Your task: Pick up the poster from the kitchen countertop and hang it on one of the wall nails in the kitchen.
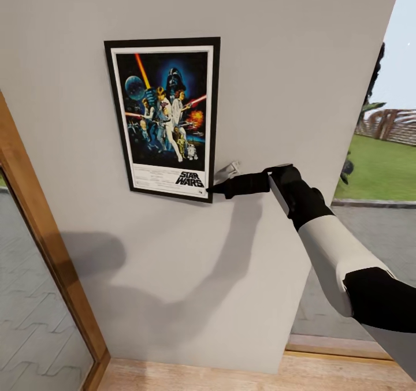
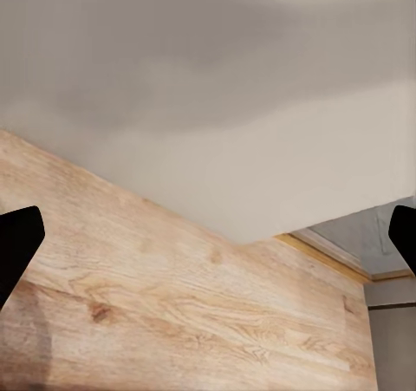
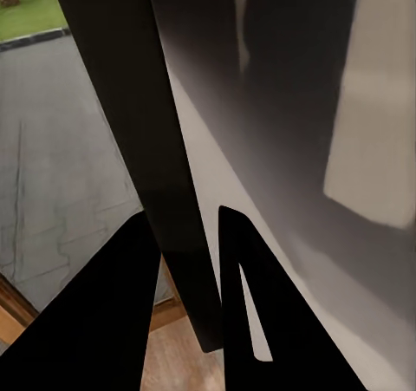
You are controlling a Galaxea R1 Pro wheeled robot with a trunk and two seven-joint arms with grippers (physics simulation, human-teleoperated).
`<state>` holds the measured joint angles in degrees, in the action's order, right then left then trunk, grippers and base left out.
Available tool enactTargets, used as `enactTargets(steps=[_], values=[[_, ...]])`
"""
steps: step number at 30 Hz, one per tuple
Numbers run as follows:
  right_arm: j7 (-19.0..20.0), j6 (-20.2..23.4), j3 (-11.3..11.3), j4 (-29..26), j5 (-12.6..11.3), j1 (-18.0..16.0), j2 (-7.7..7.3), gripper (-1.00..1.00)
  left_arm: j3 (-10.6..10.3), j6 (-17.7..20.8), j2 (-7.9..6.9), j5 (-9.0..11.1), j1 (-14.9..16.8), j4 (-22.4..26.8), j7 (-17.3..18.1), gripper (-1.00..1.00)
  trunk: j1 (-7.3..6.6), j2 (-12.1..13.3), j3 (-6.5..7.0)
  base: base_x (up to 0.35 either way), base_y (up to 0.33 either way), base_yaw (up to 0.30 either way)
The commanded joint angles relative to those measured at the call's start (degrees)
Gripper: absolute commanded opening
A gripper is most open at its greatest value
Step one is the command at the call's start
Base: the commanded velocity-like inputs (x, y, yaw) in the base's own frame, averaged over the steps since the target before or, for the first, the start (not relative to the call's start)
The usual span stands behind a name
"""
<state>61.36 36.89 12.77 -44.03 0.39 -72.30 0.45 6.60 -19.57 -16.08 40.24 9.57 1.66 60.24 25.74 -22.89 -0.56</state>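
Note:
The Star Wars poster (image 1: pixel 164 116) stands upright just in front of the grey wall (image 1: pixel 277 62), black-framed, logo at the bottom. My right gripper (image 1: pixel 216 183) reaches in from the right to its lower right corner. In the right wrist view the dark frame edge (image 3: pixel 130 105) runs between the two black fingers (image 3: pixel 121 304), which close on either side of it. My left gripper (image 2: pixel 208 235) is open, its tips at the picture's two sides, looking at wooden floor and the wall's foot. Any nail is hidden behind the poster. The kitchen countertop is out of view.
A wooden door frame (image 1: pixel 40 229) with a glass pane slants along the left. Wooden floor (image 1: pixel 202 376) lies below the wall. The wall ends at the right, where paving and grass (image 1: pixel 381 166) show outside.

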Motion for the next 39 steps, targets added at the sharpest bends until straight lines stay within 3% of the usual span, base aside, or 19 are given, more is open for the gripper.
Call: enactTargets(steps=[1, 39], values=[[-0.25, 0.3, -0.02, 0.0, 0.22, -0.03, 0.04, -1.0, 0.43, -0.29, 0.0, -0.43, 0.04, -0.07, 0.15, 1.0, 0.04, -0.03, -0.06, 0.0, 0.0, 0.0], [-0.36, 0.53, -0.2, -0.43, 0.29, -0.16, 0.9, -1.0, 0.43, -0.29, -0.08, -0.42, 0.05, -0.07, 0.15, 1.0, 0.04, -0.03, -0.06, 0.0, 0.0, 0.0]])
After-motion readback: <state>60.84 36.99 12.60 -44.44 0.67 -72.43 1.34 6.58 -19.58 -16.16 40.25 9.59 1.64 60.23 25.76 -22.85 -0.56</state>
